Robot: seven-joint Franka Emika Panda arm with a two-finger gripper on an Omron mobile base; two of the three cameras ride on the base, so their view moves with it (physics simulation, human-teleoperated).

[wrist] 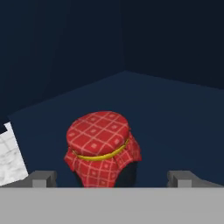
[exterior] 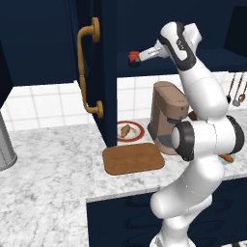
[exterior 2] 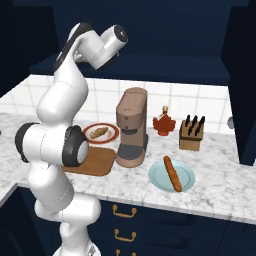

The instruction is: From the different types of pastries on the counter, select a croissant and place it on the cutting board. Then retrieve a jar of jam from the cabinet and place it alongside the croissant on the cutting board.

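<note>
Overhead, the cabinet [exterior: 58, 43] is seen across the upper part of the left base view, its door swung out with the brass handle at upper left; the counter [exterior: 53, 164] is spread across the lower half of that view; the cutting board [exterior: 133, 158] is found at centre, bare, while the croissant [exterior: 125, 129] is seen just above it on a red-rimmed plate [exterior: 139, 134], so the first placement is judged not yet done. The jar of jam [wrist: 103, 148] is shown at lower centre of the hand view, upright on the dark shelf, and the gripper [wrist: 111, 178] is held wide open with a fingertip low on either side of it, neither seen to touch. The jar is judged small, light and rigid, probably glass and breakable if dropped; the cloth cap is likely soft and yielding, so hold is best taken on the body below the gold band. The jar's checked cloth is revealed by the hand view alone; in the left base view merely a red speck is given at the gripper; the stick pastry [exterior 2: 173, 174] is offered by the right base view at lower centre right.
</note>
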